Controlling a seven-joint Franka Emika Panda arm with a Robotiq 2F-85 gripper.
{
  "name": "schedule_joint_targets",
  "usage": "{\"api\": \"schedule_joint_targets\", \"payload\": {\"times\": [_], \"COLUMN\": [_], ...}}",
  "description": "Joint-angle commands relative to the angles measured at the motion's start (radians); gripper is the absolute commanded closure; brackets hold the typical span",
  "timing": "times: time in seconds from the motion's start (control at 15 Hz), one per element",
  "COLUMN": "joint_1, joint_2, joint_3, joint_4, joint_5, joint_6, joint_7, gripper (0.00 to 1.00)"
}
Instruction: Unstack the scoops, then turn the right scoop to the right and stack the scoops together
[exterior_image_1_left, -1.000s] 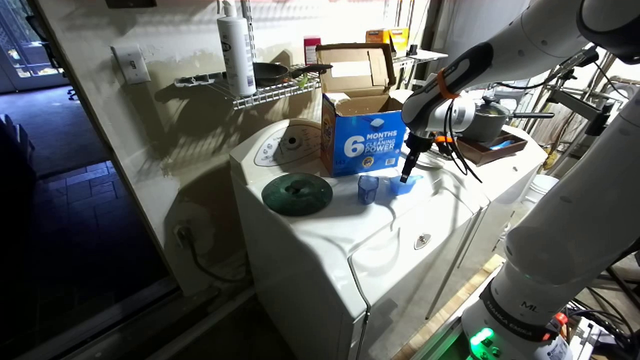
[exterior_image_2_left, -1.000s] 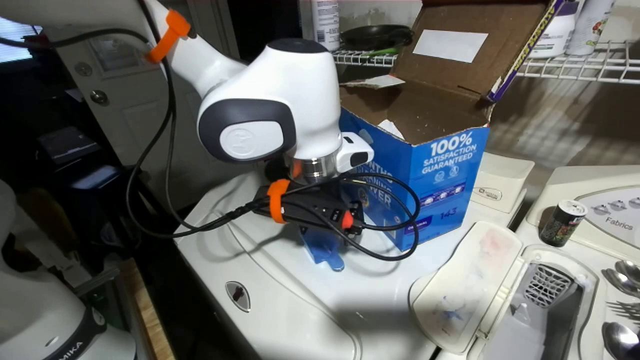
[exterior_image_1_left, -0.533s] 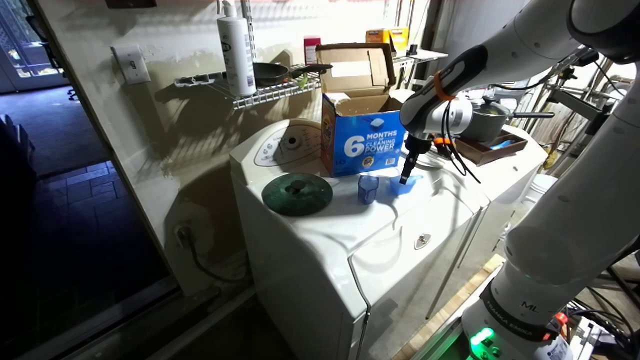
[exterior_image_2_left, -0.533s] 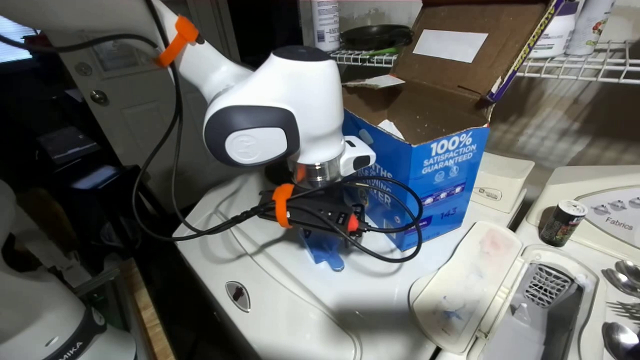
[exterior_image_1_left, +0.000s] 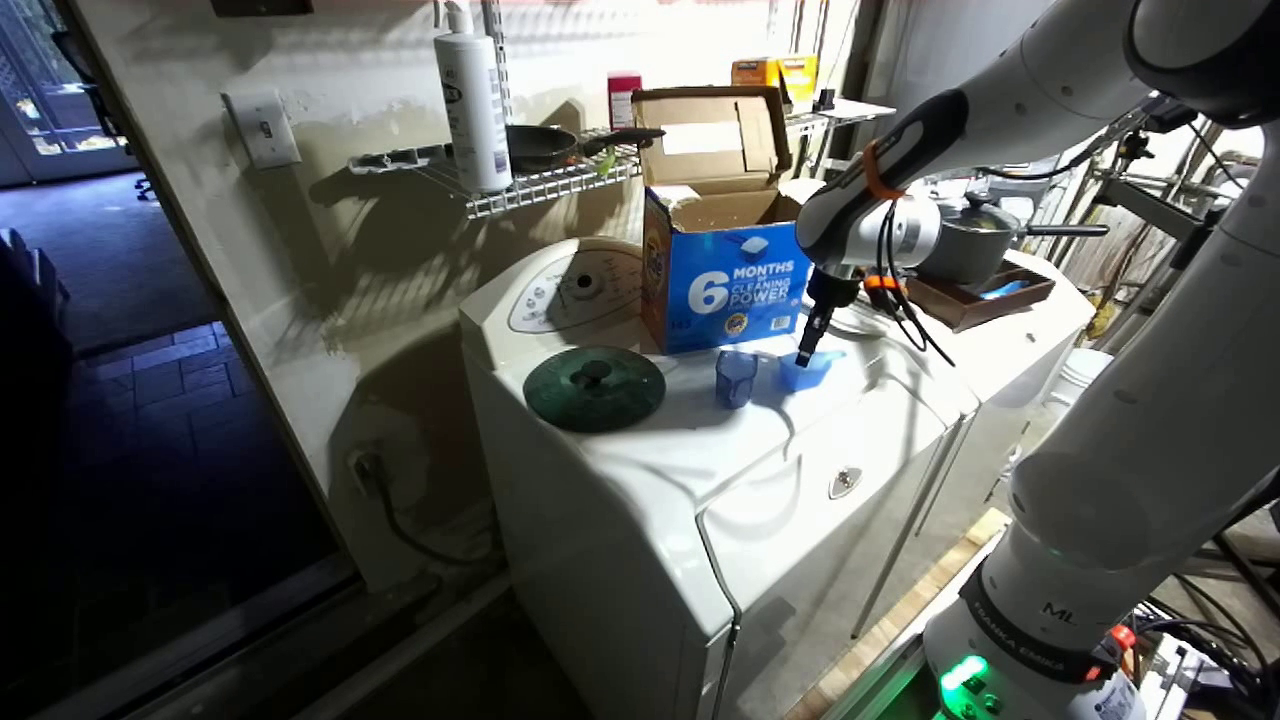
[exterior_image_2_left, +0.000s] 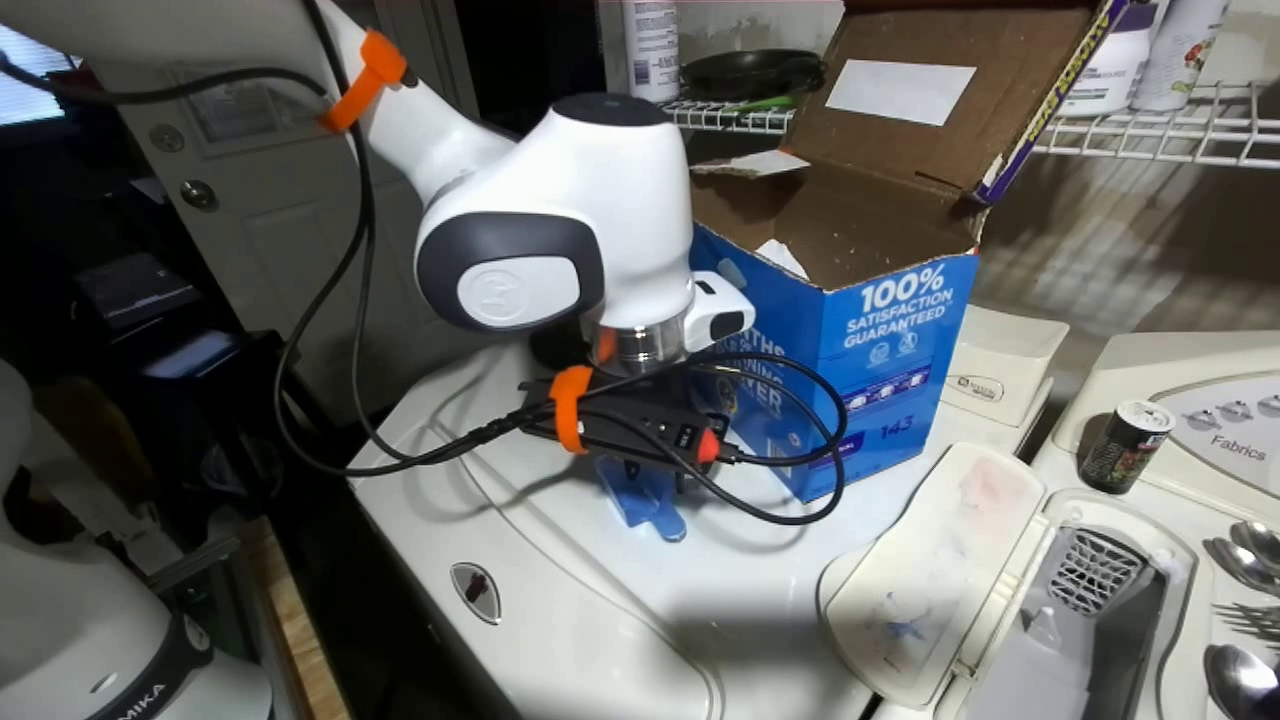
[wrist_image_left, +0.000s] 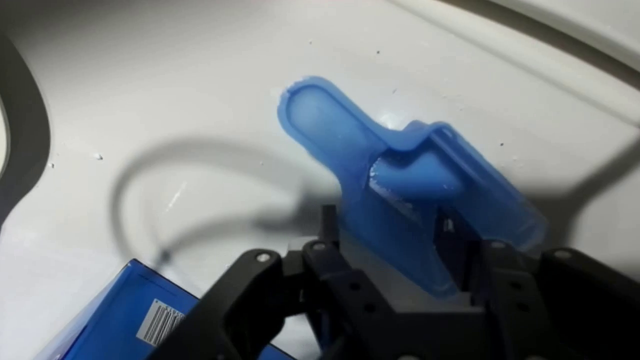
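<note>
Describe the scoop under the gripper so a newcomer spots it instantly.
On the white laundry machine, find the blue cardboard box. In front of its "6 MONTHS" side, under the gripper, sits the scoop. Unlike the darker scoop nearby, it looks bright blue, its handle showing.

The white machine top (exterior_image_1_left: 680, 455) carries blue scoops (exterior_image_1_left: 808, 377), carton (exterior_image_1_left: 738, 285), lid (exterior_image_1_left: 615, 404).

The arm (exterior_image_1_left: 1140, 420) stands beyond the front edge of the washer-top counter (exterior_image_1_left: 655, 450) and reaches in over that edge, its forearm (exterior_image_1_left: 1050, 90) sloping down to the wrist (exterior_image_2_left: 640, 200). The gripper (wrist_image_left: 389, 223) points downward, slightly tilted, low over the surface between front and back edges, its fingers (wrist_image_left: 328, 223) spread apart.
</note>
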Motion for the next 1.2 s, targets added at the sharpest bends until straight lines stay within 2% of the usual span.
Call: {"api": "schedule_joint_targets", "payload": {"times": [0.0,0.2,0.27,0.73,1.13], "joint_1": [-0.002,-0.002,-0.002,-0.001,0.0], "joint_2": [0.029,0.027,0.024,-0.002,-0.072], "joint_3": [0.011,0.015,0.017,0.021,0.022], "joint_4": [0.024,0.021,0.019,0.001,-0.037], "joint_5": [0.055,0.102,0.118,0.182,0.169], "joint_6": [-0.007,-0.03,-0.037,-0.066,-0.109], "joint_7": [-0.028,-0.018,-0.01,0.066,0.224], "gripper": [0.76,0.98,0.99,0.99,0.99]}}
